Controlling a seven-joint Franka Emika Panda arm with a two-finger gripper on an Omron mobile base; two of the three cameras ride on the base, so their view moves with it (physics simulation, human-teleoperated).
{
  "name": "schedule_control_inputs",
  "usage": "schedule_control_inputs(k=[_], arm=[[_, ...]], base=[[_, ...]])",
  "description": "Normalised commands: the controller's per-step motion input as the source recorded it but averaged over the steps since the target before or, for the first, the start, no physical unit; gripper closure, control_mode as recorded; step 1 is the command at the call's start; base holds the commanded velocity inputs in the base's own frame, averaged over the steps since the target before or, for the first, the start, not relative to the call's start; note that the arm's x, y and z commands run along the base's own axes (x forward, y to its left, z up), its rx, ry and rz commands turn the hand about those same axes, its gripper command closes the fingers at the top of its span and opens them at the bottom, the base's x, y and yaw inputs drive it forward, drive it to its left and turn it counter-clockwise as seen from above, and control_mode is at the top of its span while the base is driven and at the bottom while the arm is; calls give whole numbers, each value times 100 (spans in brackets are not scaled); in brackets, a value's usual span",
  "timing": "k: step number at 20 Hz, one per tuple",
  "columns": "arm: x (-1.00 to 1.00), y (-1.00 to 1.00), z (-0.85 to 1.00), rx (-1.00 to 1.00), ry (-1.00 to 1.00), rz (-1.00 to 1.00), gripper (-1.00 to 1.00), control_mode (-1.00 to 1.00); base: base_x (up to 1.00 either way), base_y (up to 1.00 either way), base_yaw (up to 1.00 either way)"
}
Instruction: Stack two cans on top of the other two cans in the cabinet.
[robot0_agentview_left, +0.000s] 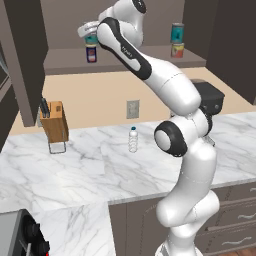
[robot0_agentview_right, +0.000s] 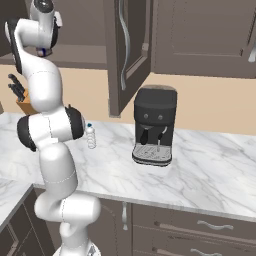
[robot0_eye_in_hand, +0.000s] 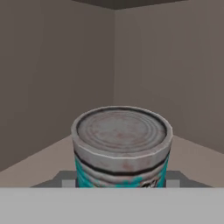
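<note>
Second stack in progress. First one is done: a teal can sits on the red-orange can at the right end of the cabinet shelf, about 1 o'clock in the left base view. The arm reaches to the shelf's left end, about 11 o'clock, where the gripper has its jaws closed on the second teal can. The hand view shows that can's silvery lid and teal label right in front of the camera, with the cabinet's back corner behind. This can appears to sit directly above the dark blue can; whether the two touch I cannot tell.

Next, judged: confirm it is centred and seated on the blue can, open the jaws, back straight out without knocking the stack.
</note>
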Motion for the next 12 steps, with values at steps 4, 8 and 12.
schedule_control_inputs(k=[4,8,12], arm=[[0,0,-24,7,0,0,100,-100],[0,3,-31,6,-3,-1,100,-100],[4,9,-27,3,-5,0,100,-100]], base=[[0,0,0],[0,0,0],[0,0,0]])
